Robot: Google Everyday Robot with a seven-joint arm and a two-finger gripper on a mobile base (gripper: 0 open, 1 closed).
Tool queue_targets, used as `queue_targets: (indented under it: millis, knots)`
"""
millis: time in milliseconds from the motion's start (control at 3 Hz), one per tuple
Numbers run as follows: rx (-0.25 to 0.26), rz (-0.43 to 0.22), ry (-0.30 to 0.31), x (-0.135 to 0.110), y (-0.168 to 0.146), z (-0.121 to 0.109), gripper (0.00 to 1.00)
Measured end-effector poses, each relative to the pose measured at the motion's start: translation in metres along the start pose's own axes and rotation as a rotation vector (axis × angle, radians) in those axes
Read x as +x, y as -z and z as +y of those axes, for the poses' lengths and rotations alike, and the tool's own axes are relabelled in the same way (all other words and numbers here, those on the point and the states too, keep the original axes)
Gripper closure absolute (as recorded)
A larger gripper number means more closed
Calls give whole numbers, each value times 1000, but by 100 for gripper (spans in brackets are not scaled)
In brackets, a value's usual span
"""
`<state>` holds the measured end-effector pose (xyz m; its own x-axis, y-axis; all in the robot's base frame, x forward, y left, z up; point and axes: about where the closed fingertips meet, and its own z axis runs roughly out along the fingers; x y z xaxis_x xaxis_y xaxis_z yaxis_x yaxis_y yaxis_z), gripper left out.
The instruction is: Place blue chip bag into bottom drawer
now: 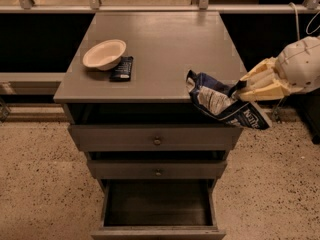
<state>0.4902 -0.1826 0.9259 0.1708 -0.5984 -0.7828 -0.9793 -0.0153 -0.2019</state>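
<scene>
Gripping the blue chip bag (220,101) of crinkled dark foil by its right-hand end: cream-coloured multi-fingered gripper (240,91), fingers (257,84) clenched on the foil, reaching in from the right edge of the view below a rounded white arm housing (300,64). Held crumpled and tilted, left end higher, right end drooping. Dark navy overall, with 1 pale white patch of fine print near the middle and white lettering along the lower right flap; creased and folded at the upper left. Hanging at the front-right corner of a grey cabinet top (165,49), left part over the front edge, right part out past the corner; touching the top or just clear of it, cannot tell.

Farther left on the same top, well apart from the bag: shallow round cream bowl (104,54), upright, with a flat black rectangular packet (122,68) just beside its right rim.

Below the top, 3 grey drawers. Upper drawer front (125,138) and middle drawer front (125,170), each with 1 small round knob and a dark gap above. Lowest of the 3, the bottom drawer (157,204), pulled out toward the viewer, dark inside, well below the bag and to its left.

Around the cabinet, speckled beige floor (40,174).
</scene>
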Motion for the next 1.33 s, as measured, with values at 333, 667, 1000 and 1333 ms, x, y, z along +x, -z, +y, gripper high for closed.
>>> queue_targets:
  millis: [333,667,1000,1333]
  knots:
    - [10,-11,13,6,-10,-6,100]
    - [47,-101,27,52,-45,1,100]
    - [60,-194,97,109,-80,11,100]
    - [42,-267,140,153,-93,23,100]
